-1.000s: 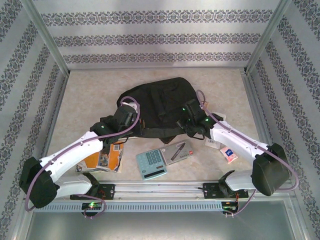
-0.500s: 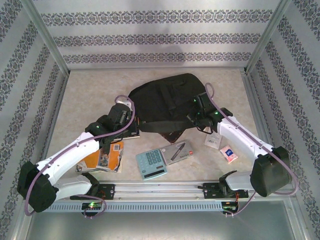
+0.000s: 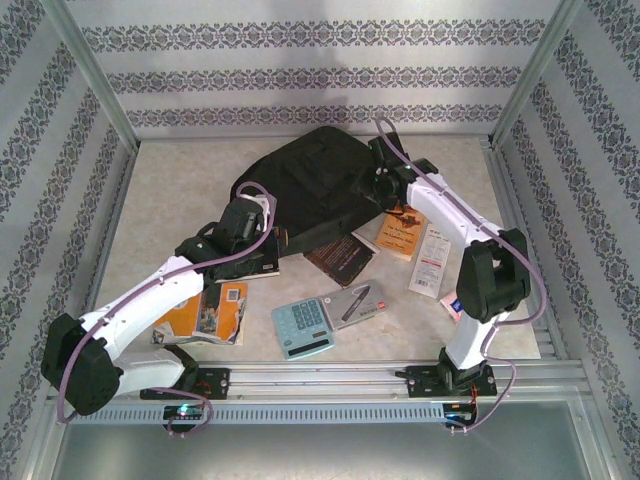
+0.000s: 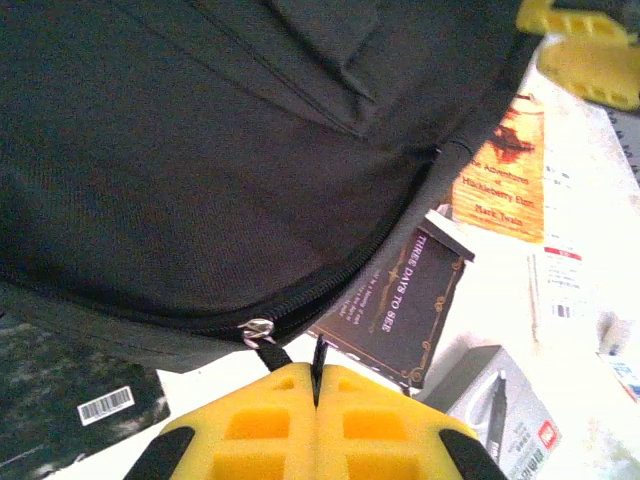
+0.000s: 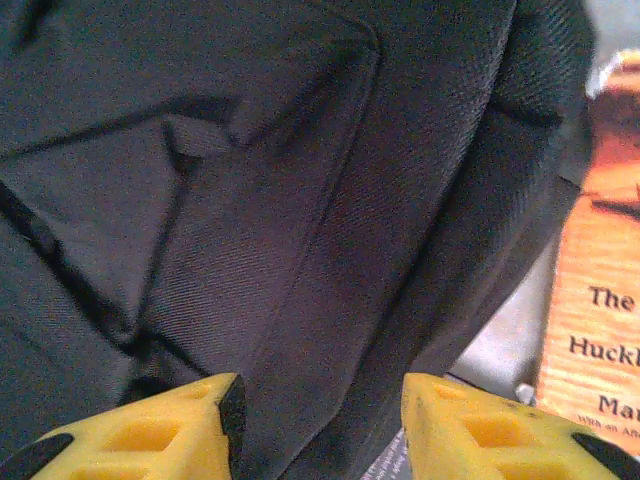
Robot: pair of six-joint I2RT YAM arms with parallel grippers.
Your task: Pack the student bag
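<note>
Though near back wall (image 3: 320,75), student bag (image 3: 310,180)

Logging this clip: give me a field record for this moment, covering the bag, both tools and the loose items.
bag: student bag, lying on the table
left tool: left tool shut on the zipper pull at the bag's near edge
right tool: right tool, fingers apart with bag fabric between them; grip unclear
loose items: calculator, grey pen box, dark book, orange book
packing: listed items lie outside the bag
</note>
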